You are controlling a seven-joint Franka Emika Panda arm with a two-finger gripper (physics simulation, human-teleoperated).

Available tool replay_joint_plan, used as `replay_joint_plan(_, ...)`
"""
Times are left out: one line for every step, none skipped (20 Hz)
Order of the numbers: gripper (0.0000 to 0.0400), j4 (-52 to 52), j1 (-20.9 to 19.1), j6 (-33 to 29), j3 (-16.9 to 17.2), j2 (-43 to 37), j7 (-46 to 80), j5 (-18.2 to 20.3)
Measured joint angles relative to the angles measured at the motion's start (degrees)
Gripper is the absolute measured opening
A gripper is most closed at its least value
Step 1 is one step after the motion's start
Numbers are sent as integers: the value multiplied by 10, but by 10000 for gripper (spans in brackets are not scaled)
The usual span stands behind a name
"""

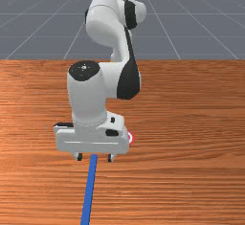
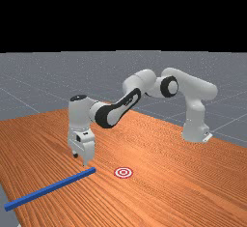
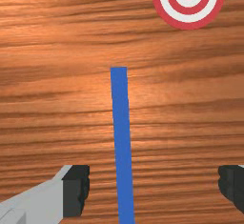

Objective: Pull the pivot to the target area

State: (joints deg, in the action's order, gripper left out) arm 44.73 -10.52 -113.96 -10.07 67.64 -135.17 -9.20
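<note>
- The long, straight blue bar (image 1: 89,190) lies on the bench of orange-brown wood (image 1: 191,181). In the front view it starts at the hand and runs down to the bottom border, a little slanted.
- The fingers (image 1: 79,156) are open and are not gripping the bar. In the wrist view the bar passes between them, nearer to one than to the other, with room at both its sides.
- One end of the bar goes past the fingers toward the side where the target is; this end is apart from the target.
- The round flat target with red and white rings (image 2: 123,173) is on the bench. In the far view it is to the right of the near bar end, and the wood lies between them. In the front view the hand hides part of it.
- The other bar end, at the far view's left, comes to the edge of the bench. If it goes over this edge, I cannot tell.
- The white and grey arm (image 2: 141,83) stands at the far view's right and reaches over the bench to the left, with the hand (image 2: 81,144) pointing downward near the bar's end.
</note>
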Motion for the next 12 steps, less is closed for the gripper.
replay_joint_plan(400, 6, 3, -3, -1, -3, 2, -1)
replay_joint_plan(400, 12, 8, -6, 0, -6, 14, -1)
replay_joint_plan(400, 16, 11, -8, 0, -9, 19, -1)
replay_joint_plan(400, 21, 16, -10, 1, -12, 33, -1)
replay_joint_plan(400, 25, 21, -12, 1, -14, 43, 0)
replay_joint_plan(400, 26, 24, -13, 3, -14, 61, 2)
replay_joint_plan(400, 25, 28, -11, 3, -14, 64, 1)
replay_joint_plan(400, 17, 29, -9, 3, -6, 64, 1)
replay_joint_plan(400, -3, 32, -4, 4, 11, 63, 1)
replay_joint_plan(400, -30, 34, 3, 6, 33, 61, 1)
replay_joint_plan(400, -45, 35, -1, 5, 52, 58, 3)
replay_joint_plan(400, -66, 36, -1, 4, 74, 55, 5)
